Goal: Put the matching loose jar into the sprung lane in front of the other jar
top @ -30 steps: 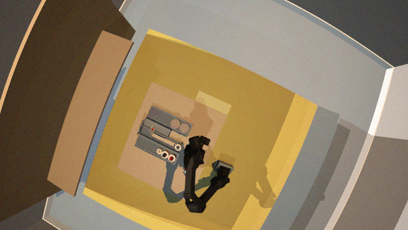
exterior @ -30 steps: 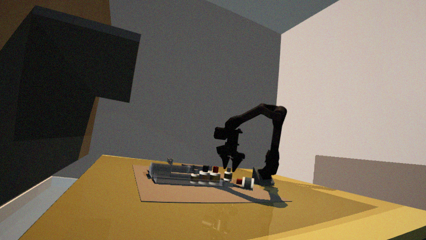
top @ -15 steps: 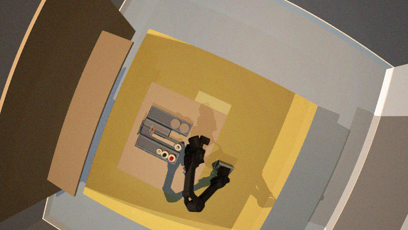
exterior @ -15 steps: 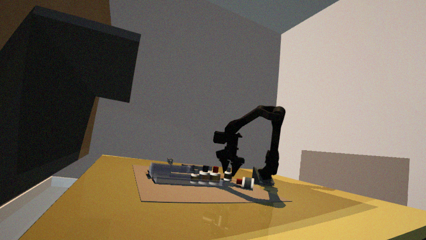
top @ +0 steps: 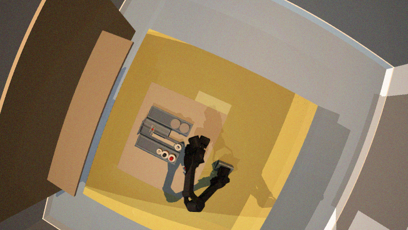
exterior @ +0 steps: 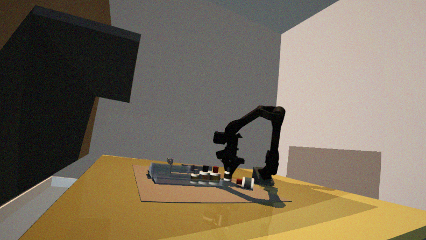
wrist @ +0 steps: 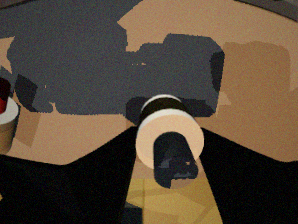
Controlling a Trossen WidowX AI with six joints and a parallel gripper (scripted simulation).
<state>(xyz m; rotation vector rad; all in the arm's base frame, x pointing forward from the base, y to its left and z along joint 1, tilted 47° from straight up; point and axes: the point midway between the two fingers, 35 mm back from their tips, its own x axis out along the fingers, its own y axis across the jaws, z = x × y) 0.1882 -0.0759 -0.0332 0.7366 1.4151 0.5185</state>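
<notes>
My gripper [exterior: 228,174] [wrist: 166,132] points down, its fingers closed in against both sides of an upright white jar [exterior: 227,178] [wrist: 145,134] with a dark band and dark grey cap. The jar stands at mat level, right of the rack's front end; the arm hides it in the top view. Another loose white jar [exterior: 248,182] [wrist: 7,131] with a grey band and red cap lies on its side nearer the arm's base. In the middle sprung lane, a jar [top: 177,147] with a pale rim stands near the front end; its band is not clear. The front stop is too small to make out.
The grey rack's upper lane [top: 159,113] holds two pale discs [top: 175,123] [top: 184,127]. Its lower lane [top: 145,144] holds a small jar [top: 159,151], a black-capped jar [top: 164,154] and a red-capped jar [top: 171,158]. A small red marker [top: 152,129] sits at the middle lane's rear.
</notes>
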